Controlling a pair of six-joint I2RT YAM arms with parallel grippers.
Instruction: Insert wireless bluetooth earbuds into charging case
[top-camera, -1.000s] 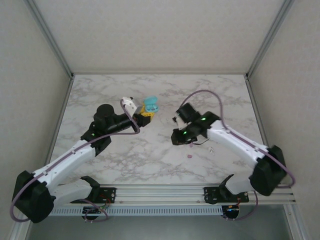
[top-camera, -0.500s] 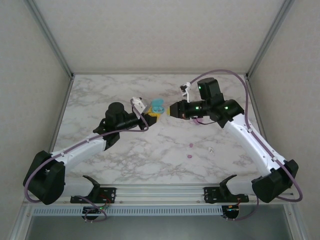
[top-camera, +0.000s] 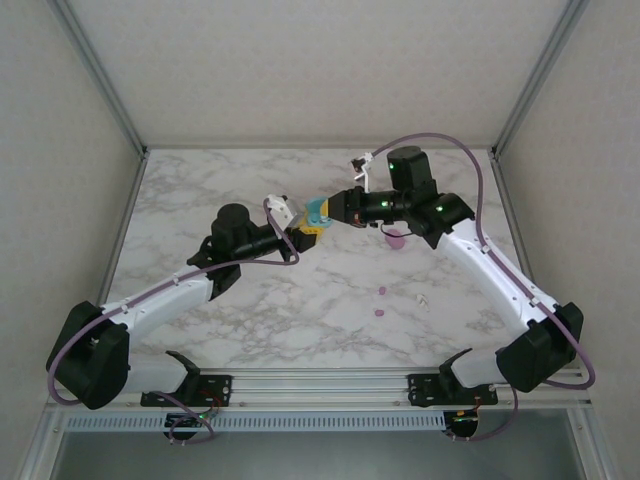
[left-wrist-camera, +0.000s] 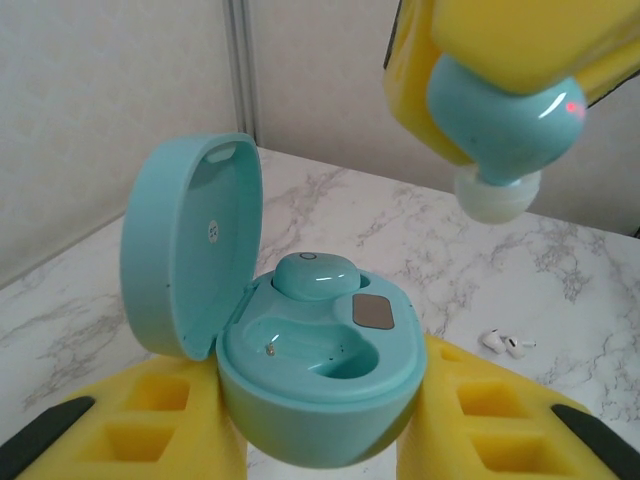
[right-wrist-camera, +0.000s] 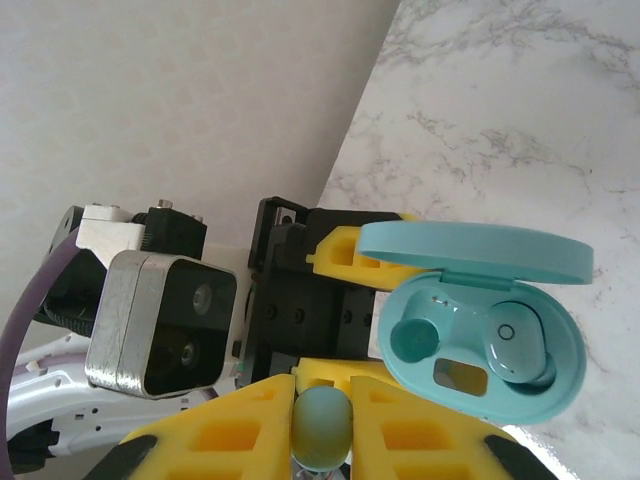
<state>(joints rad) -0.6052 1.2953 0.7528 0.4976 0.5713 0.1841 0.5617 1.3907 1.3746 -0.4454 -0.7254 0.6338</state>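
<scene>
Although one teal earbud (left-wrist-camera: 315, 275) already sits in its socket, the job on this set looks only half done: the neighbouring socket (left-wrist-camera: 310, 350) is bare, a small metal contact showing in its floor.

The teal charging case (left-wrist-camera: 320, 385) is off the table (top-camera: 200, 200), clamped by its sides between the yellow fingers of the left gripper (top-camera: 303, 232), at about 12 o'clock from the table's middle in the top view. Its lid (left-wrist-camera: 190, 245) stands swung back at the case's 9 o'clock in the left wrist view, so both sockets are open from above.

The right gripper (right-wrist-camera: 322, 425) is closed on the second teal earbud (left-wrist-camera: 505, 120), white tip pointing down. In the left wrist view that bud hangs at roughly 1 o'clock from the case, apart from it and not yet over the bare socket. In the right wrist view, the bare socket lies toward 9 o'clock in the case and the filled one toward 3 o'clock.

What is left, by this reading, is to bring the held bud over and seat it. Two pink buds (top-camera: 381, 291) and a white pair (top-camera: 424, 300) lie loose at about 4 o'clock, uncased, and a pink object (top-camera: 396, 238), possibly another case, rests under the right arm.
</scene>
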